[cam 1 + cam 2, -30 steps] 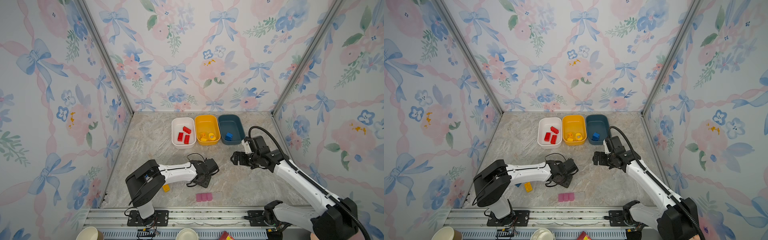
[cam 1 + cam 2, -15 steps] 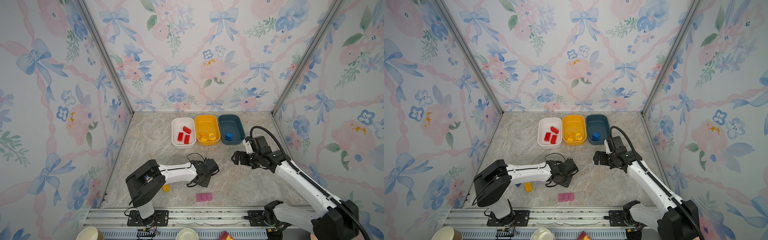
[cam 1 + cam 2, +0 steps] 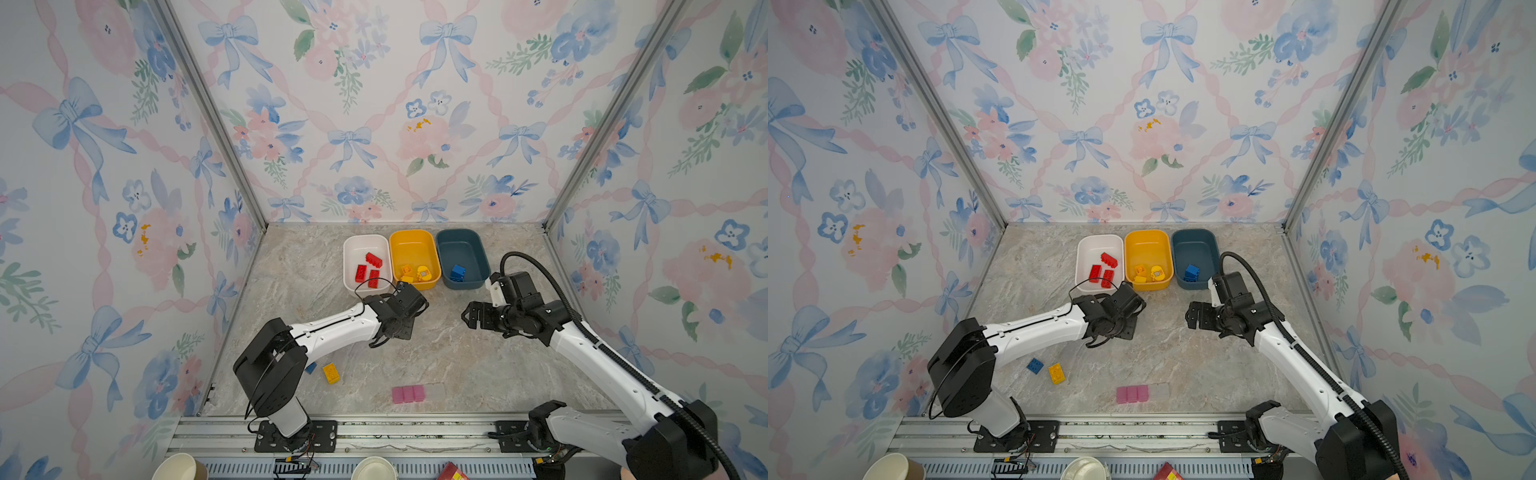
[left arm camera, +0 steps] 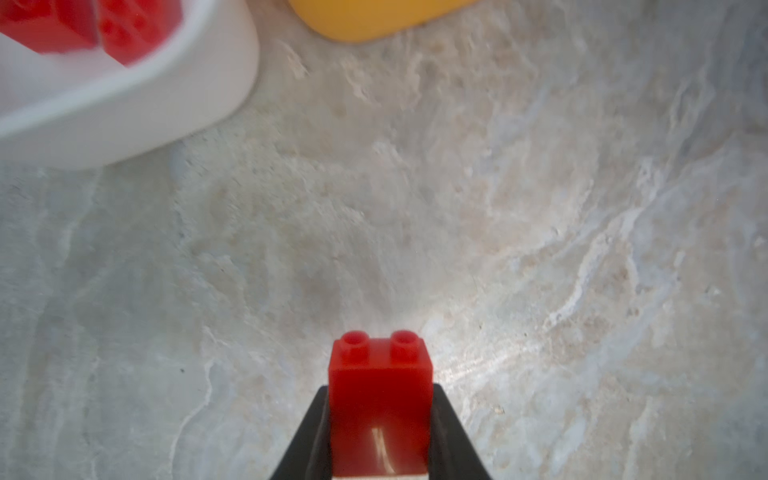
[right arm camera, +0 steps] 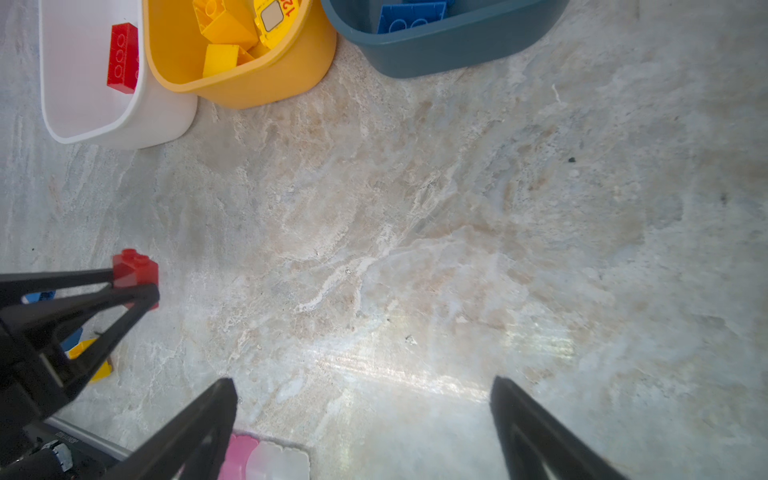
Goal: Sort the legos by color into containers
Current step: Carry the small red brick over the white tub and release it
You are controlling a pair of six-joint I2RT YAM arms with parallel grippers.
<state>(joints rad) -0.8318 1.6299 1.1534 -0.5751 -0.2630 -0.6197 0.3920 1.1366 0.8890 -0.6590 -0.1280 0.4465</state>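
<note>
Clamping a red brick point(image 4: 380, 370) between its tips, the left pincer point(image 4: 380, 392) hung over the desk point(image 4: 540, 208), near the white tub point(image 4: 124, 108); the right pincer point(image 5: 361, 386) stood wide apart.

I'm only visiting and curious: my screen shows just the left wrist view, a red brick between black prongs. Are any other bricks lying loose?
Observer: Yes, a yellow brick and a blue brick lie loose on the table, front left.
Operator: What's the other arm holding?
Observer: Nothing; the right gripper is open and empty.
Operator: Where do blue ones go?
Observer: A teal tub holding blue legos sits beside the yellow tub.
</note>
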